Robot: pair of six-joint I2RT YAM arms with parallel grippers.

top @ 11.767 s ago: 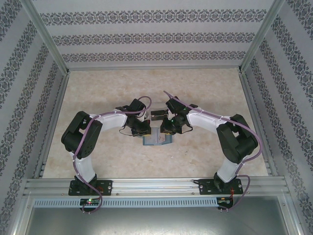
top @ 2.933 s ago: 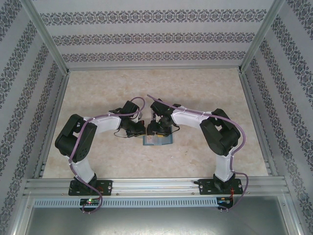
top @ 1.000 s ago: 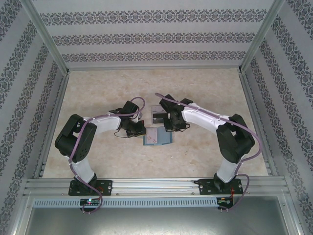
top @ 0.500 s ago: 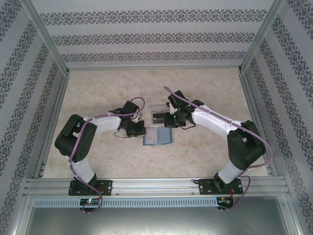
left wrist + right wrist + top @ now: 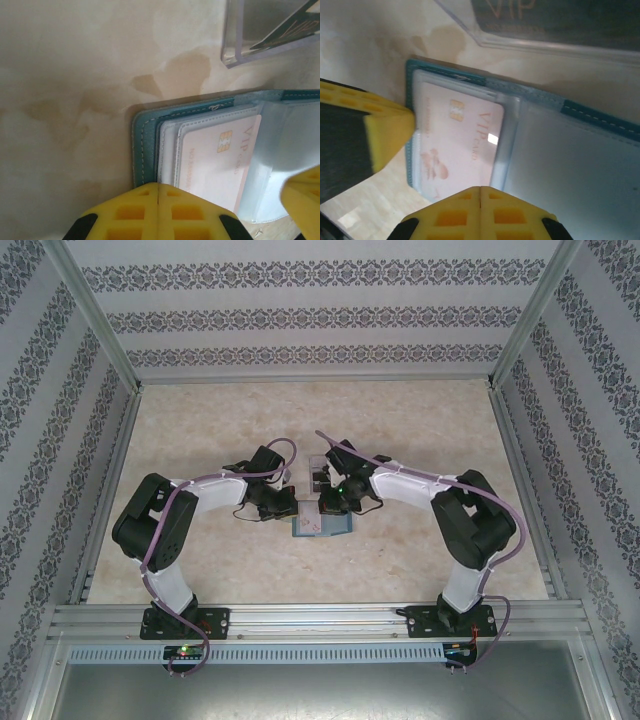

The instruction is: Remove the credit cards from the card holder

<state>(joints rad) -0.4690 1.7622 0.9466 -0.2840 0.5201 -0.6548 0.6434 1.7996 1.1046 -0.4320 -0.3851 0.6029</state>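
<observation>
The card holder (image 5: 322,524) lies open. The left gripper (image 5: 158,211), fingers pressed together, bears on its left edge, I'd say to pin it down. The right gripper (image 5: 480,212), likewise pressed together and empty, sits at the credit card (image 5: 462,135) still pocketed inside. Half a second ago it was off right of the holder, by the clear case (image 5: 265,37).

vip card (image 5: 457,145) inside open teal card holder (image 5: 560,160)

Inside card holder (image 5: 139,150), credit card (image 5: 215,160); just behind holder, clear piece (image 5: 232,40).
</observation>
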